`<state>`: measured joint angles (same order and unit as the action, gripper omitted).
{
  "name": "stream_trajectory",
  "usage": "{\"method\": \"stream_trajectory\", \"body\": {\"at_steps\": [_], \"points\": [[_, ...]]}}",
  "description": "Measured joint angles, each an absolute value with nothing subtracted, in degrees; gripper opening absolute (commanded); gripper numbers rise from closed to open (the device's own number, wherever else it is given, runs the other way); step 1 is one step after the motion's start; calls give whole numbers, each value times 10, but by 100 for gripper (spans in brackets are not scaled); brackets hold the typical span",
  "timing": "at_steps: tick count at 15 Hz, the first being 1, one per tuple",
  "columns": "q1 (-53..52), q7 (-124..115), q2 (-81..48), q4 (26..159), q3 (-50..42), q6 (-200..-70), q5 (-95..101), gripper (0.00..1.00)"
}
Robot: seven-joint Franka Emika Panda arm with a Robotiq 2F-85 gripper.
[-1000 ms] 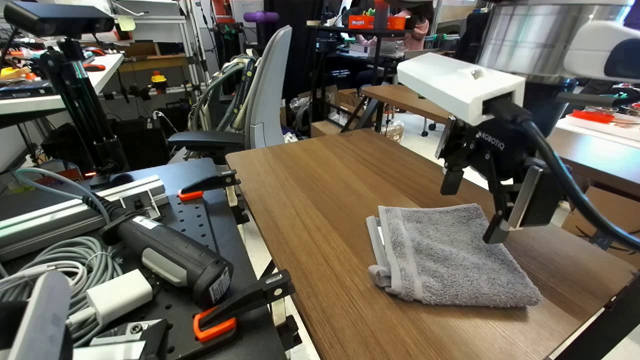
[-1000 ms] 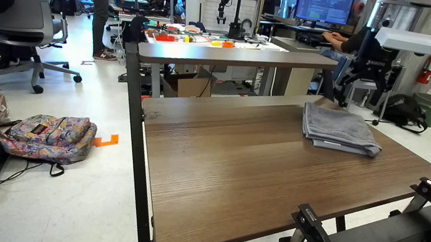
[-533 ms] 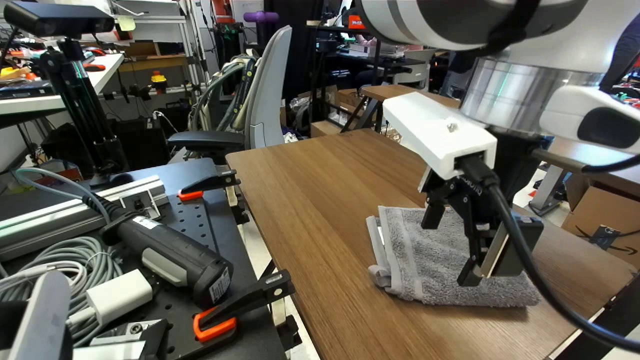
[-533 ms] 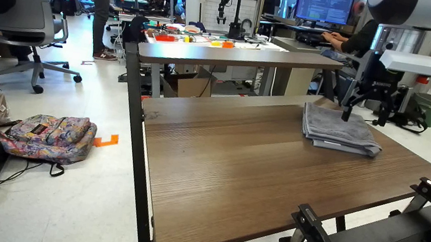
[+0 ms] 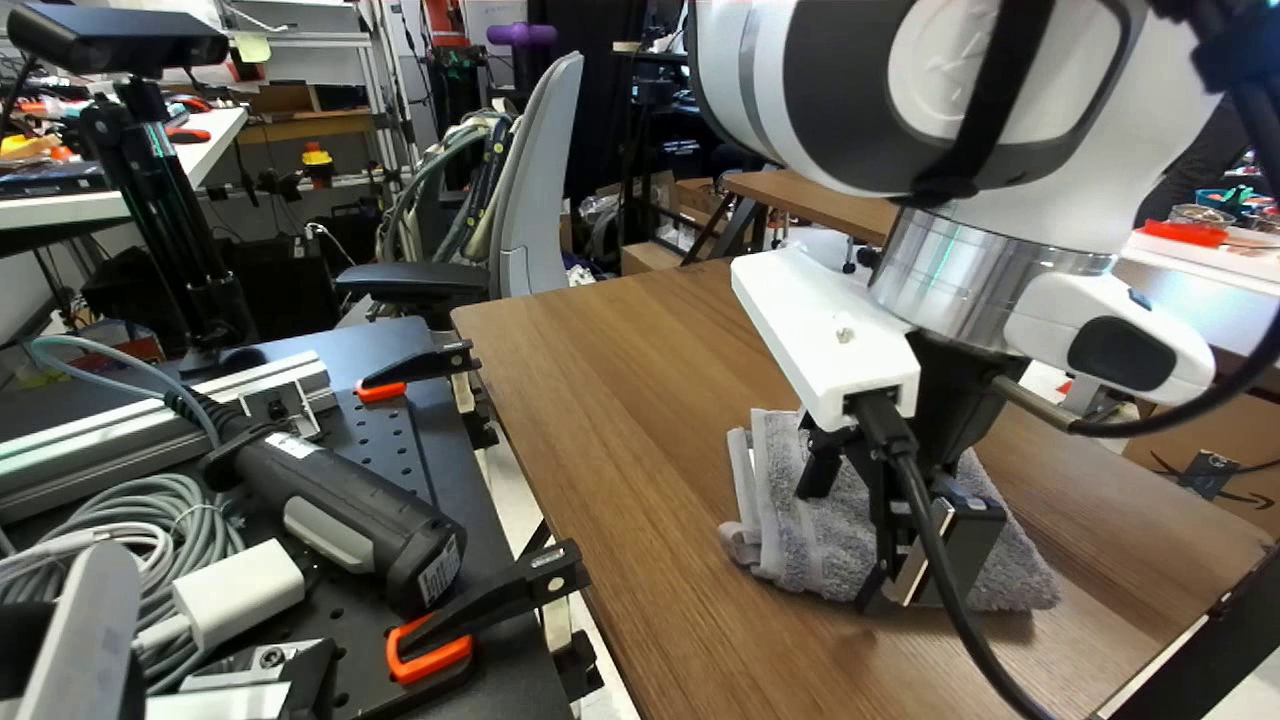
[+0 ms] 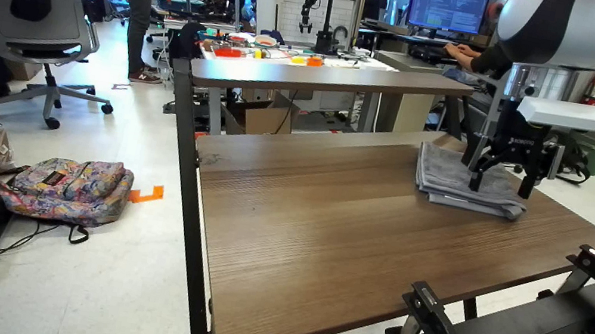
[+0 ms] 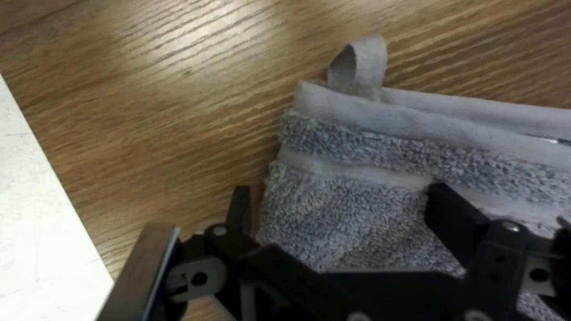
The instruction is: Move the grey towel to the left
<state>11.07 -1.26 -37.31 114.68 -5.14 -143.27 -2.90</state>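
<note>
The folded grey towel (image 7: 348, 218), fuzzy terry crossed by a smooth band (image 7: 350, 172), a cloth loop (image 7: 374, 62) at one corner, lies on the wood-grained desk (image 6: 324, 226), far right in an exterior view. The black fingers (image 7: 455, 218), spread, have come lower, one just beside the towel's edge, the other on its top, and the towel has shifted slightly. The arm (image 5: 860, 100) hides part of it; the wrist view crops its right side.
</note>
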Motion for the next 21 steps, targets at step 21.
{"method": "stream_trajectory", "body": {"at_steps": [21], "points": [[-83,-124,-375,1155,-28,-1453,22,100]]}}
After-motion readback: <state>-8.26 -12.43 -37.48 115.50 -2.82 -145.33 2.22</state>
